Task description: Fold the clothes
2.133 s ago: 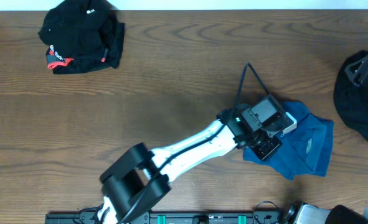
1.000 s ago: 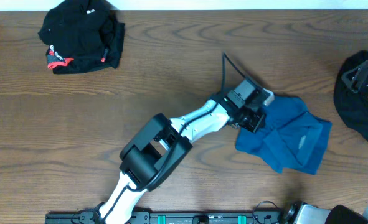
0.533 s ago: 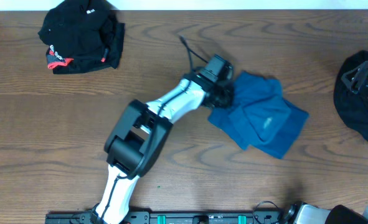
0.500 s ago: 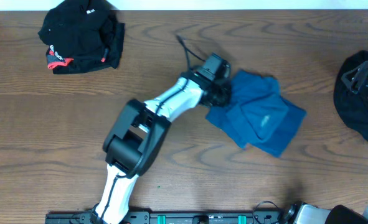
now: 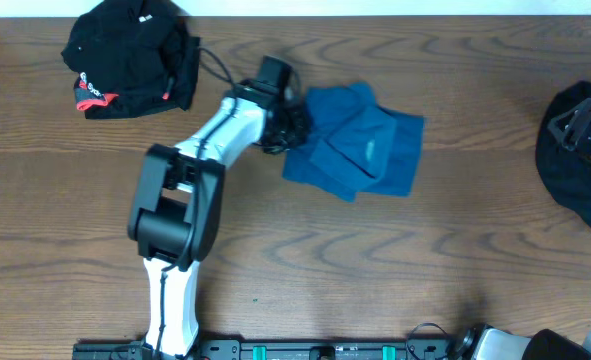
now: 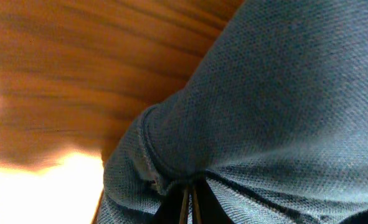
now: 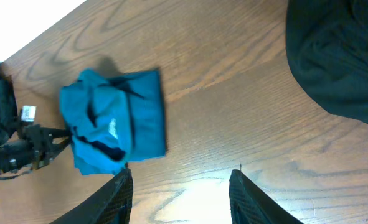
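left claw [image 5: 293, 128] pinching teal shirt [image 5: 360, 140] edge; black garment [image 5: 130, 55] nearby; right claw [image 7: 182, 186] spread, dark garment [image 7: 339, 56] near.

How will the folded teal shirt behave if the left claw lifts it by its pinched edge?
Probably floppy: the teal shirt puckers where the left claw pinches it. Its folded layers lie loose, so they'd likely fall open. The knit looks grippy, unlikely to slip.
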Motion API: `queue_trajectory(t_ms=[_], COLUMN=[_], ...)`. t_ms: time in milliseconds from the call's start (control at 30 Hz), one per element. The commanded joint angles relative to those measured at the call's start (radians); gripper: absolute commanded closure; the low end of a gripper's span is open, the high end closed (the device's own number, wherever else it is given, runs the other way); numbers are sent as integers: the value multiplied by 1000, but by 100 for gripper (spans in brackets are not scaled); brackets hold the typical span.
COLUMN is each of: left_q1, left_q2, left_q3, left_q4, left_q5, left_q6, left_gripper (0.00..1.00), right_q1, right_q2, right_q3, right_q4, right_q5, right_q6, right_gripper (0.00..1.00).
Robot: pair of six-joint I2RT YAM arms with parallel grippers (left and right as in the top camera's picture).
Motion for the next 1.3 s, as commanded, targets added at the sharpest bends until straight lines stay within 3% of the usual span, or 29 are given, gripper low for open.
queue_trajectory(t_ms=[0,100,167,300,367,733,1000,1267], left_q1=[66,79,79,67,61,93,157,179], left_q2=[79,52,18,-83,-156,-387,-399,-399], left_q3=[-69,-69,-69,-69,-69,-69,-69,-69], left_q4=[-86,-121,-142,-169,-182,-264,-383,-406], left_q5=[-191,-187,-185,-180,-181,-244,-288,-288], left_q6=[-57,5,67,179,203,201,202,240], left_gripper=[94,93,83,25,2,2,2,2], right_q1=[13,47,82,168,232,505,609,646], right_q2=[-10,-2,9,38,71,339,571,712], right_q3=[16,16,11,1,1,1,1,1], right_q4=[0,7,20,65,95,283,419,455], right_q5=[-8,-9,-24,-70,-88,-155,-203,-242], right_q6=[-20,-20,-20,-19,-7,30,99,117], right_gripper=[51,51,50,47,42,39,39,43])
